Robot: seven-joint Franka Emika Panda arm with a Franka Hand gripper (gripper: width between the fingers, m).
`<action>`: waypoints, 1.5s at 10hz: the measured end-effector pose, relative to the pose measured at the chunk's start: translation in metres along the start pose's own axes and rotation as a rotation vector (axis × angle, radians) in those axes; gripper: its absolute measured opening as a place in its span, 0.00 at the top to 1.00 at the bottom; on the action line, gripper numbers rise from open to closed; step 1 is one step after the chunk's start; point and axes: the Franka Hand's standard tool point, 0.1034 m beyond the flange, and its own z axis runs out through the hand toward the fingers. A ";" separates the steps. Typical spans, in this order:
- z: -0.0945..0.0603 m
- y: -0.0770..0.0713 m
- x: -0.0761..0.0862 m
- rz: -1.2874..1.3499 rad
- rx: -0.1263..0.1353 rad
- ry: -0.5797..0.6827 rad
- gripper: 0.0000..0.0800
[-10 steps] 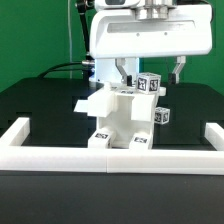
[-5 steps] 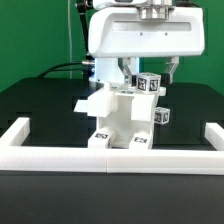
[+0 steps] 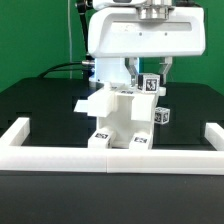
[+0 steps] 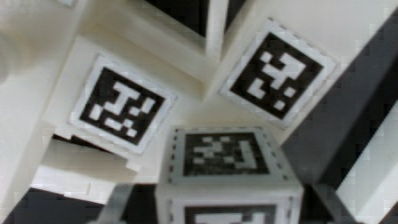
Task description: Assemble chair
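- The arm [image 3: 140,35] hangs straight down behind the low wall [image 3: 110,157], its wide white head square-on above the wall's middle.
- The gripper [image 3: 150,76] points down, and the fingers [image 3: 133,72] are pinched in on a tagged block [image 3: 150,85], one on each side, clamped on it.
- That block sits at the top of the chair [image 3: 118,118], a half-built stack of chunky white pieces. The chair stands on the black table [image 3: 40,105] just behind the wall's front run, near its middle.
- The exterior view takes in the lot: arm, chair, wall, and a green backdrop [image 3: 30,40] far behind the wall.
- The wrist view goes in tight: white faces, bits of black table and four big black-and-white tags [image 4: 272,72], tilted to one another. The fingertips show at the bottom edge there.
- A flat slab [image 3: 92,103] shows from behind the chair towards the exterior view's left, and a tagged cube [image 3: 162,116] pokes out on its right.
- The wall's front run lies just before the chair's foot, and the arm's head blocks whatever is behind the chair's top.
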 end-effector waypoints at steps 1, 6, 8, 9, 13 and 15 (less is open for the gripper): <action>0.000 0.000 0.000 0.050 0.002 0.001 0.64; 0.002 0.004 0.005 0.591 -0.005 0.038 0.64; 0.002 0.000 0.008 0.800 -0.001 0.045 0.64; 0.002 -0.003 0.009 0.906 0.004 0.045 0.64; 0.003 -0.006 0.009 1.039 0.013 0.043 0.40; 0.002 -0.007 0.010 0.970 0.011 0.041 0.24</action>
